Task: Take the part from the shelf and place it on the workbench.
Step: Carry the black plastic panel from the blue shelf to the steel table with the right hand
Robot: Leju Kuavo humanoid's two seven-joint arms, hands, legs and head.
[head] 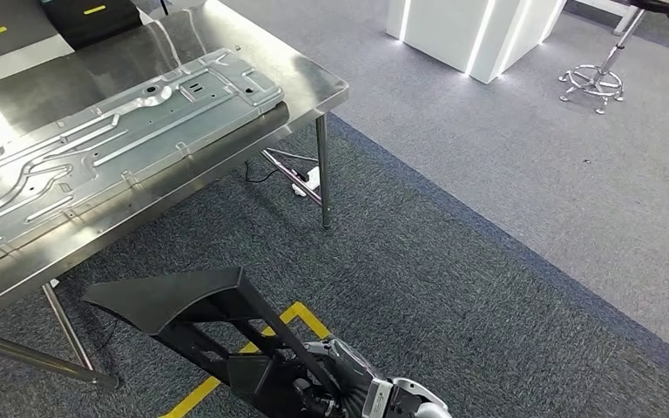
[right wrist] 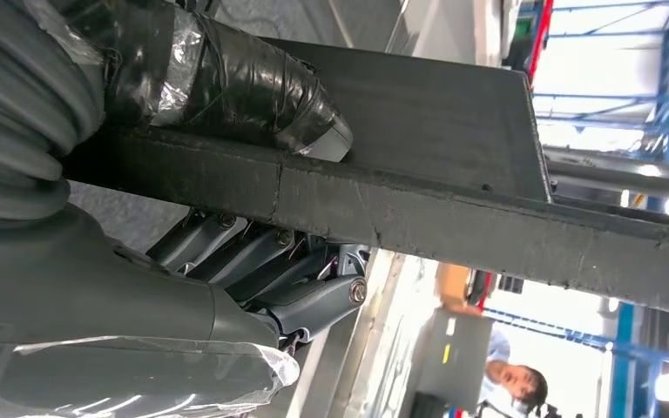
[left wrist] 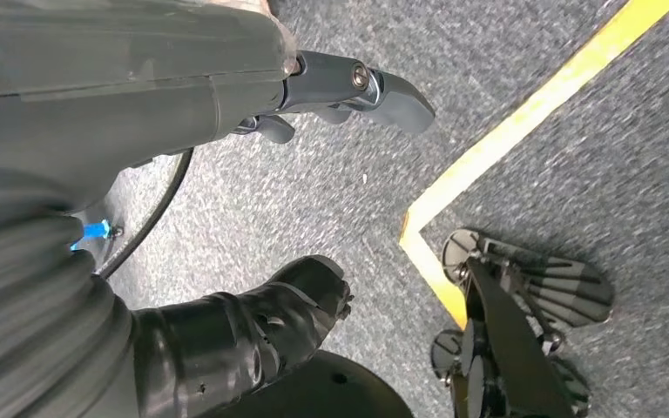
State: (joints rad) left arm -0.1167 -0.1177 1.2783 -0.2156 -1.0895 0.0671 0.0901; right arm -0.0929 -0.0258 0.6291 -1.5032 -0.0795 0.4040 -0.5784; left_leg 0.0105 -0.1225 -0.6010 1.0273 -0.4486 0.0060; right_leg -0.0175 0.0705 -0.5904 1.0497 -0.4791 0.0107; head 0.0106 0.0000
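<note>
Right hand (head: 331, 392) clamped on black part (head: 183, 300), low beside the counter (head: 314, 87); left hand (left wrist: 314, 96) hanging, fingers apart. Could clip counter edge if raised late.

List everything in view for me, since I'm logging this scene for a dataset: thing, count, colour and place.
Black part: one, black, held low in front of the workbench, over the carpet.
Workbench: one, shiny steel, upper left of the head view.
Stamped metal panel: one, silver, lying flat on the workbench.
Black case: one, black with a yellow mark, at the workbench's far edge.
Floor tape: one yellow line with a corner, on the dark carpet under the part.
Stool base: one, chrome, far right on the grey carpet.
White cabinet: one, white, top centre.
Person: one, partly seen in the background of the right wrist view.
Right robot hand: grips the black part.
Left robot hand: hangs over the carpet, holding nothing.
</note>
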